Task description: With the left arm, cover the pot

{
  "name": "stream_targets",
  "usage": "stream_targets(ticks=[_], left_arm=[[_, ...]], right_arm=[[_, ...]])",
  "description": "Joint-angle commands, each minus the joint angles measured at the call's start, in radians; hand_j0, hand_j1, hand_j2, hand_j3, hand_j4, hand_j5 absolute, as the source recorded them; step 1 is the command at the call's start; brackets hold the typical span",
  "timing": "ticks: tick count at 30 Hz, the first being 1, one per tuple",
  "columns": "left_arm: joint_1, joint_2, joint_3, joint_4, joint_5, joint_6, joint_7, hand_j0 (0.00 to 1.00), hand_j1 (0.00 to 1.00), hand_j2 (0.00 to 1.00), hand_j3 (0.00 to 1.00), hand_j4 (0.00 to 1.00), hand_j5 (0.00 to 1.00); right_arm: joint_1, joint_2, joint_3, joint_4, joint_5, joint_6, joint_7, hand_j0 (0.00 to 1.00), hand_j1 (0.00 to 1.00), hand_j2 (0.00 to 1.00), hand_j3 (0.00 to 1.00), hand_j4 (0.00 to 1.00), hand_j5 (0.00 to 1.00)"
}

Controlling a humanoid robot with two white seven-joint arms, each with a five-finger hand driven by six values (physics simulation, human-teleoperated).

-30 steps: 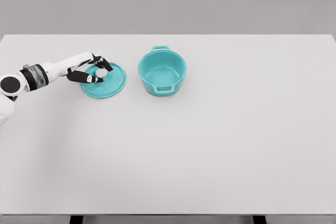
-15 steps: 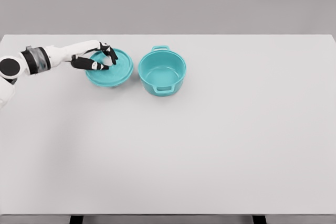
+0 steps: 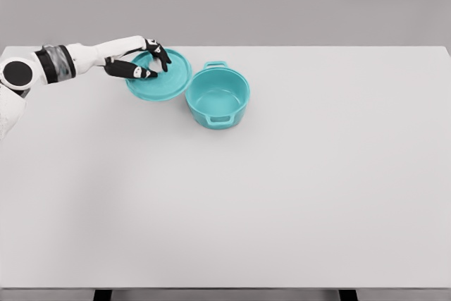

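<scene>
An open teal pot (image 3: 218,98) with two handles stands on the white table (image 3: 282,188), left of the middle at the back. My left hand (image 3: 150,65) is shut on the knob of the round teal lid (image 3: 164,79). The lid hangs in the air, tilted, just up and left of the pot, and its right edge overlaps the pot's left rim in this view. The white knob is mostly hidden by my dark fingers. My left arm reaches in from the left edge. The right arm does not show.
The table's back edge (image 3: 317,47) runs just behind the pot, with a grey wall beyond it.
My left hand has lifted the lid off the table and carried it up and to the right, toward the pot. The pot has not moved.
</scene>
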Motion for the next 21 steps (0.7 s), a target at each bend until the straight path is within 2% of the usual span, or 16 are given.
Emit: stream_targets(ticks=[1,7,10,19,21], left_arm=[[0.000,-0.031,-0.001,-0.002,0.008,0.003,0.001,0.42,0.42,0.42,0.42,0.42,0.42],[0.005,-0.092,-0.003,0.010,-0.004,0.003,0.001,0.41,0.41,0.41,0.41,0.41,0.41],[0.008,-0.149,0.000,0.044,-0.011,0.003,0.001,0.41,0.41,0.41,0.41,0.41,0.41],[0.006,-0.210,0.002,0.076,-0.020,0.003,0.001,0.40,0.40,0.40,0.40,0.40,0.40],[0.003,-0.232,0.002,0.108,-0.026,0.003,0.001,0.40,0.40,0.40,0.40,0.40,0.40]], right_arm=[[0.000,0.000,0.000,0.000,0.000,0.000,0.002,1.00,1.00,1.00,1.00,1.00,1.00],[0.000,0.000,0.000,0.000,0.002,0.000,0.000,1.00,1.00,1.00,1.00,1.00,1.00],[0.000,0.000,0.000,0.000,0.000,0.000,0.002,1.00,1.00,1.00,1.00,1.00,1.00],[0.000,0.000,0.000,0.000,0.000,0.000,0.002,1.00,1.00,1.00,1.00,1.00,1.00],[0.000,0.000,0.000,0.000,0.000,0.000,0.000,1.00,1.00,1.00,1.00,1.00,1.00]])
